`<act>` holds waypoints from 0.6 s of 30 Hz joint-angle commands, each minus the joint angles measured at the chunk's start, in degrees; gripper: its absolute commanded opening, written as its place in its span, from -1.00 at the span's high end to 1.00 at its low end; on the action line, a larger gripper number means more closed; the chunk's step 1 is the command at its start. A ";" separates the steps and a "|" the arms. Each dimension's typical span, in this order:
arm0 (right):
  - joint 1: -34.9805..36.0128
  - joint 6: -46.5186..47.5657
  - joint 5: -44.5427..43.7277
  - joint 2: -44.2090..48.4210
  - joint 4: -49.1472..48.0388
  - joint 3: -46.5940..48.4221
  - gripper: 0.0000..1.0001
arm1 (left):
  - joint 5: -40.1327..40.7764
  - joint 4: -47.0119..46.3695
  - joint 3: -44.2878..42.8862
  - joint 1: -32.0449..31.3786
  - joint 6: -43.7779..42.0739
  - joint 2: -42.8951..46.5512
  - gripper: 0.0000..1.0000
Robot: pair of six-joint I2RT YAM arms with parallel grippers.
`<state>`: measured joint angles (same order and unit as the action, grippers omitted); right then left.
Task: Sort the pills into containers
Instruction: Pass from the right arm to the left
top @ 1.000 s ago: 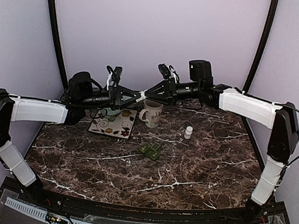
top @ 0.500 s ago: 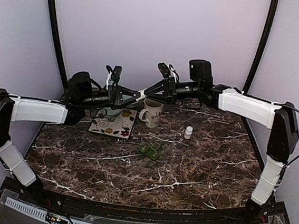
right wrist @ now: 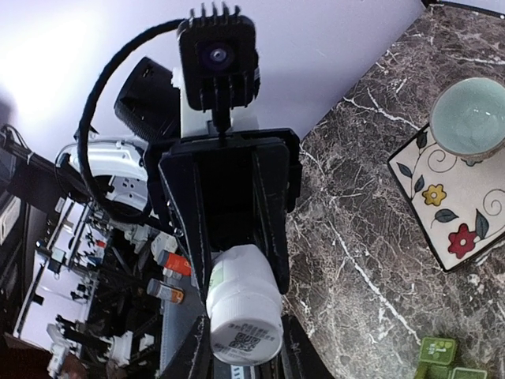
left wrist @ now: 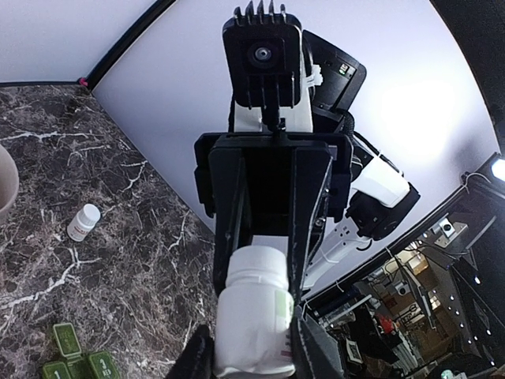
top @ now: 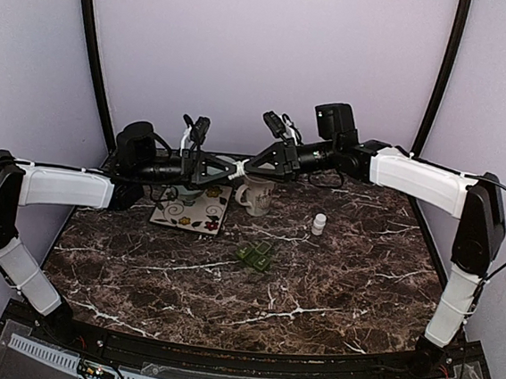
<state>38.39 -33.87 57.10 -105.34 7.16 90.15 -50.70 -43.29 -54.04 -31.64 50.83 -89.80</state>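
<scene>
Left end effector (left wrist: 252, 349) and right end effector (right wrist: 245, 351) both clench one white pill bottle (top: 239, 167), held level in the air near the mug (top: 254, 195).

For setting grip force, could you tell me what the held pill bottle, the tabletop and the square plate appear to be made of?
Pill bottle: matte white plastic, probably, with a paper label. Tabletop: glossy dark marble or marble-look laminate, white-veined. Square plate: glazed ceramic, apparently, painted flowers.
</scene>
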 commanded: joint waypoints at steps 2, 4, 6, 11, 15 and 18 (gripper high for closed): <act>0.46 15.63 -3.96 1.34 8.36 0.77 1.00 | -10.17 -2.89 -4.64 0.77 3.58 0.39 1.00; 0.47 18.45 -6.02 2.09 9.84 0.92 1.00 | -12.38 -2.86 -5.81 0.73 4.82 -0.38 1.00; 0.55 21.32 -8.24 3.04 11.18 0.95 1.00 | -14.07 -2.83 -6.83 0.79 5.72 -0.72 1.00; 1.84 27.74 -15.24 6.45 13.16 -0.06 1.00 | -17.01 -2.84 -8.42 0.81 7.37 -1.16 1.00; 3.52 31.92 -19.89 8.57 13.86 -1.49 1.00 | -20.47 -6.33 -8.97 0.79 11.66 -2.67 1.00; 4.68 33.72 -21.85 9.10 14.47 -2.04 1.00 | -22.11 -9.82 -8.91 0.84 15.53 -3.54 1.00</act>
<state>42.09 -5.87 44.42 -96.60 18.50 89.97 -66.26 -44.97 -61.06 -30.74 60.31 -93.32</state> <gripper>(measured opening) 0.228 0.302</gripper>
